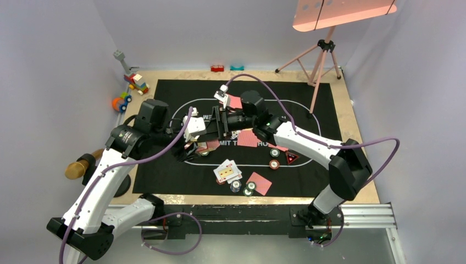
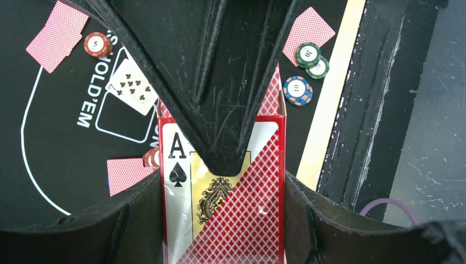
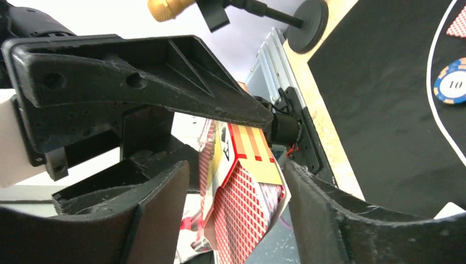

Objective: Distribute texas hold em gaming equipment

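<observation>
My left gripper [image 1: 193, 131] is shut on a red card box [image 2: 222, 209] with an ace of spades on its face, held above the black mat [image 1: 165, 170]. My right gripper [image 1: 221, 124] is open, its fingers [image 3: 165, 214] on either side of the box's open end [image 3: 250, 187], where red-backed cards show. One right finger [image 2: 220, 110] lies over the box face. On the mat lie face-up cards [image 1: 227, 171], red-backed cards [image 1: 260, 183] [image 1: 248, 138], chips [image 1: 243, 187] [image 1: 274, 159] and the triangle marker [image 1: 290, 158].
Toy blocks [image 1: 136, 82] sit at the back left corner. A tripod [image 1: 321, 55] stands at the back right. A gold microphone [image 1: 77, 168] on a stand is left of the mat. A seven card [image 2: 131, 86] and green chips [image 2: 310, 58] lie below the box.
</observation>
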{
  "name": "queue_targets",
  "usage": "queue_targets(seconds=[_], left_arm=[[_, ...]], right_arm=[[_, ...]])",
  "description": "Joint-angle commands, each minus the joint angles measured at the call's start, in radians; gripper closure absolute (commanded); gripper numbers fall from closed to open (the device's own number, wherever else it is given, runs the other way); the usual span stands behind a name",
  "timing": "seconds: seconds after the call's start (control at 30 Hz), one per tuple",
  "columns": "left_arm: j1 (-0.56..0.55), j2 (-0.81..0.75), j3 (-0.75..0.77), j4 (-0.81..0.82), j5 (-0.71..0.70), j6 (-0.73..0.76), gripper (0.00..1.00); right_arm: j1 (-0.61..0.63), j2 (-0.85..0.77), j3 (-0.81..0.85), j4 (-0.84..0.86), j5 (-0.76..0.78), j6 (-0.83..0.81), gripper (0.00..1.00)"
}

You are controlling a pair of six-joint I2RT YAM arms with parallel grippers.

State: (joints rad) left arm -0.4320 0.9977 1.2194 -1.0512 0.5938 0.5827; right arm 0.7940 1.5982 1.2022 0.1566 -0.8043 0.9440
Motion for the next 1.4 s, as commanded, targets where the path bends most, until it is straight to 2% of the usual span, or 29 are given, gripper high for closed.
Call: queue_targets(seconds=[0.0,0.1,0.17,0.23,0.27,0.3,0.4,0.47,0.57,0.6,0.77,1.0,1.13,1.37], left_arm=[[0.007,-0.005,0.008,0.079,-0.011,-0.032,1.00],[0.007,-0.006,-0.004,0.091,-0.024,-0.039,1.00],[0.007,-0.004,-0.008,0.097,-0.028,-0.045,1.00],[0.007,-0.003,-0.009,0.102,-0.037,-0.053,0.99],[0.007,-0.002,-0.008,0.104,-0.040,-0.055,0.96],[0.007,-0.001,-0.007,0.104,-0.044,-0.060,0.90],[0.014,0.001,-0.006,0.105,-0.063,-0.088,0.55],[0.035,0.009,-0.005,0.110,-0.065,-0.117,0.24],[0.100,0.037,0.020,0.092,-0.048,-0.165,0.04],[0.139,0.051,0.035,0.078,-0.043,-0.185,0.01],[0.252,0.092,0.088,0.064,-0.088,-0.254,0.00],[0.352,0.154,0.118,0.014,-0.146,-0.351,0.01],[0.412,0.136,0.105,0.046,-0.206,-0.411,0.00],[0.414,0.065,0.046,0.105,-0.275,-0.482,0.00]], right_arm=[[0.002,-0.009,0.029,0.116,-0.019,0.079,0.40],[0.003,-0.008,0.020,0.123,-0.020,0.090,0.63],[0.002,-0.003,0.017,0.123,-0.025,0.100,0.84],[0.002,0.002,0.013,0.125,-0.033,0.105,0.95],[0.002,0.005,0.012,0.126,-0.039,0.108,1.00],[0.002,0.010,0.011,0.125,-0.045,0.108,1.00],[0.001,0.018,0.007,0.123,-0.068,0.108,1.00],[-0.003,0.021,0.002,0.115,-0.078,0.097,1.00],[-0.015,0.025,-0.002,0.063,-0.084,0.049,1.00],[-0.018,0.027,-0.001,0.040,-0.082,0.027,1.00],[-0.026,0.080,0.020,-0.112,-0.052,-0.109,1.00],[-0.004,0.311,0.144,-0.372,0.032,-0.346,1.00],[0.042,0.393,0.178,-0.379,0.058,-0.409,1.00],[0.105,0.467,0.238,-0.386,0.130,-0.461,1.00]])
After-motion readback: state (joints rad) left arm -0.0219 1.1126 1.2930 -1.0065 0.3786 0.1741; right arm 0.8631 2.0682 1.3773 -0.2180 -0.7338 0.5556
